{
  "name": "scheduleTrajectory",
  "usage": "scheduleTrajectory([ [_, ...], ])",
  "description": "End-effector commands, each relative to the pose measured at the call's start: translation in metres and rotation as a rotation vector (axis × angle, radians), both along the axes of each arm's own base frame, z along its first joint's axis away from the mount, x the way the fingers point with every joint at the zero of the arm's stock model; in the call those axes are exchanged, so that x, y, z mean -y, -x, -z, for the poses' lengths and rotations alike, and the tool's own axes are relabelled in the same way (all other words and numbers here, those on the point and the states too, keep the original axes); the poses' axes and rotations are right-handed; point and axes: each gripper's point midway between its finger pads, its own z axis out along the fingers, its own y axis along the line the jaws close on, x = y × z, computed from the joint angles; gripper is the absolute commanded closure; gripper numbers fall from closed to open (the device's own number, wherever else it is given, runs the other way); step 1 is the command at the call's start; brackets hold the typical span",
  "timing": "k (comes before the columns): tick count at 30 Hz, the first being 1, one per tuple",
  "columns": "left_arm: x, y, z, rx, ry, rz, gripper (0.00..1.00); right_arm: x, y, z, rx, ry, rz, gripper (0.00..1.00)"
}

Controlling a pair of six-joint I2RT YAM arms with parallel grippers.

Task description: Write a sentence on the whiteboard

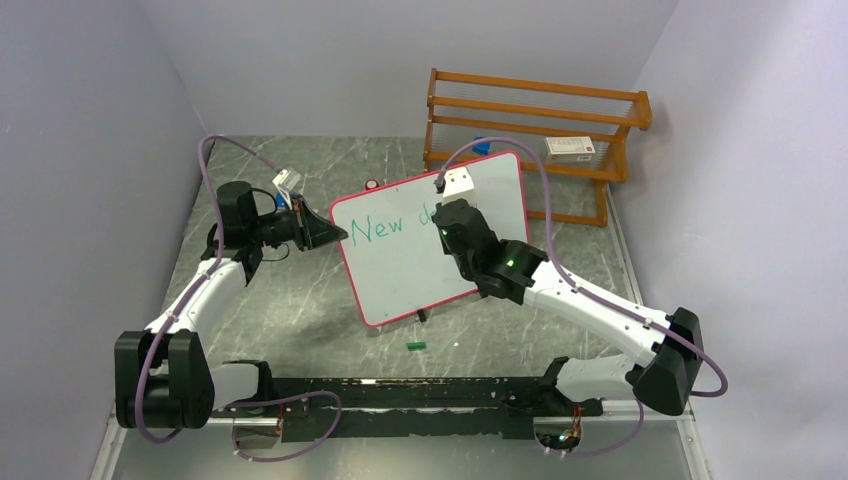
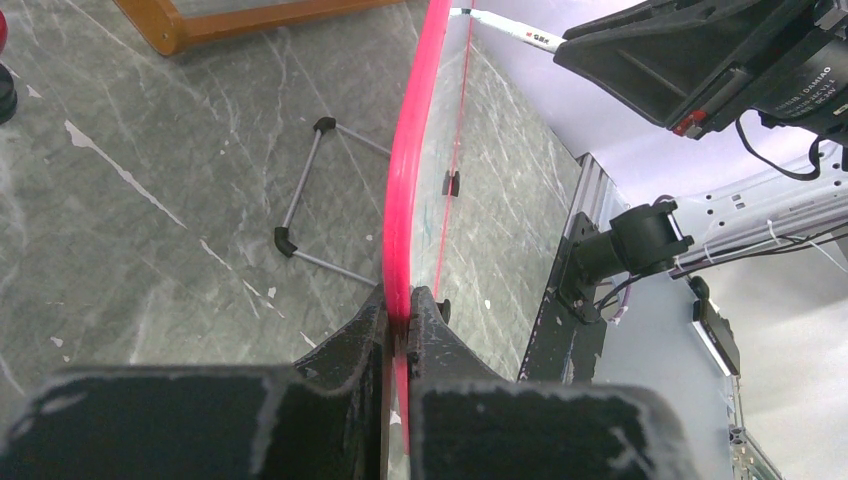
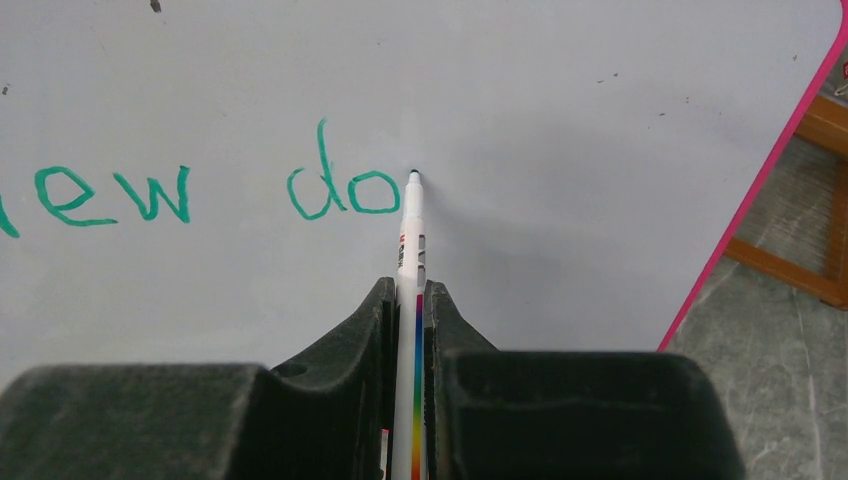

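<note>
writing on the whiteboard [image 1: 400,275], propped tilted at the middle of the table [image 1: 290,300]
clamps its pink rim in the closed left gripper [image 2: 400,315]; pinches a marker [image 3: 410,215] in the right gripper [image 3: 408,298], tip at the sentence [image 3: 200,195], reading "new do".

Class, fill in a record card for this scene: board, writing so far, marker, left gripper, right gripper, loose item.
board: whiteboard, propped up tilted, pink-red rim
writing so far: sentence reads "New do", in green
marker: white, rainbow stripe, tip at the board just right of "do"
left gripper: shut on the whiteboard's rim
right gripper: shut on the marker
loose item: small green piece on the table in front of the board
</note>
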Motion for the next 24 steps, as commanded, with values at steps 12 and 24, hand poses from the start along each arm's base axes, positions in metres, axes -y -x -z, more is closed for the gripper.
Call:
scheduleTrajectory([
  [12,-0.007,-0.008,0.003,0.026,-0.018,-0.032,0.95,0.002,0.001,0.008,-0.023,-0.005,-0.001,1.0],
  [24,-0.007,-0.008,0.003,0.025,-0.018,-0.033,0.95,0.009,0.007,0.017,-0.048,0.008,0.003,1.0],
])
